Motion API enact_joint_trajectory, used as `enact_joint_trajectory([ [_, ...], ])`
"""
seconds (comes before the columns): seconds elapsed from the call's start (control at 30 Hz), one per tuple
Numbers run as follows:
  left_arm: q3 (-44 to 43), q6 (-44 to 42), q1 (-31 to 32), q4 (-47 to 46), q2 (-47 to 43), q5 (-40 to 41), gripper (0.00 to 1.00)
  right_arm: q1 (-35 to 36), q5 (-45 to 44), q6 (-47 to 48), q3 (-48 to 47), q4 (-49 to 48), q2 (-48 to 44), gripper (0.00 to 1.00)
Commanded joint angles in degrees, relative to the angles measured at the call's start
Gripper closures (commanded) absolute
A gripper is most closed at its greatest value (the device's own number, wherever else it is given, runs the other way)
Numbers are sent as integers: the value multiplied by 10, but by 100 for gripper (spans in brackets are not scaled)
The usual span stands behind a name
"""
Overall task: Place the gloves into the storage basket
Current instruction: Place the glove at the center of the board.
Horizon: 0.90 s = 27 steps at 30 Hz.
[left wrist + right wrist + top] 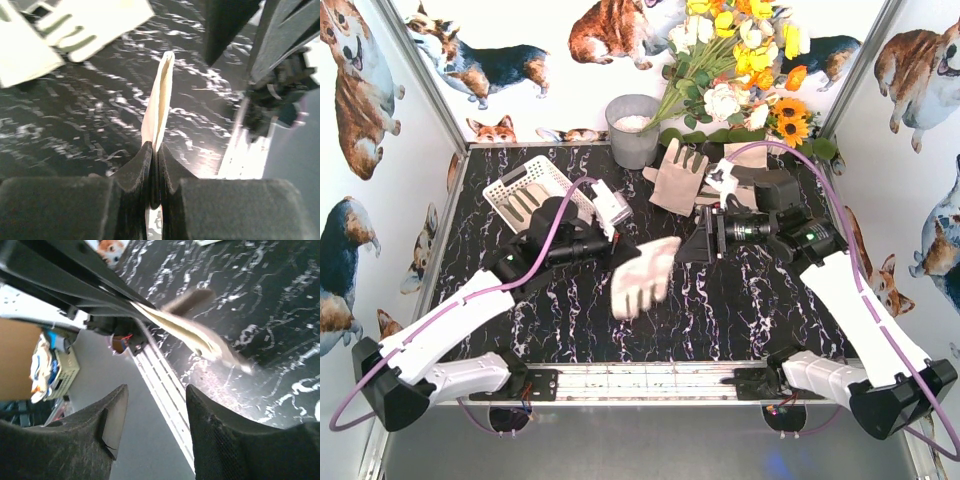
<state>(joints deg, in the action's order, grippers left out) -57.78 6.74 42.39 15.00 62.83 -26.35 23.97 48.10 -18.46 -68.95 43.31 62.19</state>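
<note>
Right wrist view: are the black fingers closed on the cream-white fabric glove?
No, the right gripper stands open with a clear gap, and the cream-white fabric glove lies beyond it.

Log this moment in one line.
left pincer: shut on glove | right pincer: open, apart from it | glove: hanging over table | basket: second glove inside

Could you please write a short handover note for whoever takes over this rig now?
Left end effector: shut on a cream-white fabric glove, held over the black marbled table.
Right end effector: open, empty, beside that glove.
White perforated plastic basket: back left, one glove already inside.
At least two more gloves lie at the back near the grey metal bucket.
To do: place the held glove in the basket, then the others.
</note>
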Motion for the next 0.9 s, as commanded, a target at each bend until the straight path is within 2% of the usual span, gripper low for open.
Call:
enact_joint_trajectory([
  [0.0, -1, -111, -4, -12, -35, 161, 100, -21, -80, -27, 19, -49, -33, 47],
  [0.2, 35, -234, -1, -97, -52, 258, 100, -42, -116, -70, 59, -76, -56, 47],
  [0.3, 98, -230, 12, -145, -36, 268, 100, -45, -145, -84, 85, -86, -70, 49],
  [0.47, 168, -201, 125, -206, 28, 315, 100, -49, -177, -111, 129, -107, -74, 52],
  [0.6, 180, -159, 191, -188, 67, 308, 100, -50, -191, -127, 153, -106, -71, 51],
  [0.8, 183, -119, 250, -110, 80, 284, 100, -50, -175, -158, 207, -124, -51, 43],
  [0.83, 178, -102, 252, -94, 83, 273, 96, -49, -171, -163, 216, -130, -46, 42],
  [0.87, 173, -83, 252, -79, 86, 264, 75, -47, -168, -165, 224, -134, -42, 40],
])
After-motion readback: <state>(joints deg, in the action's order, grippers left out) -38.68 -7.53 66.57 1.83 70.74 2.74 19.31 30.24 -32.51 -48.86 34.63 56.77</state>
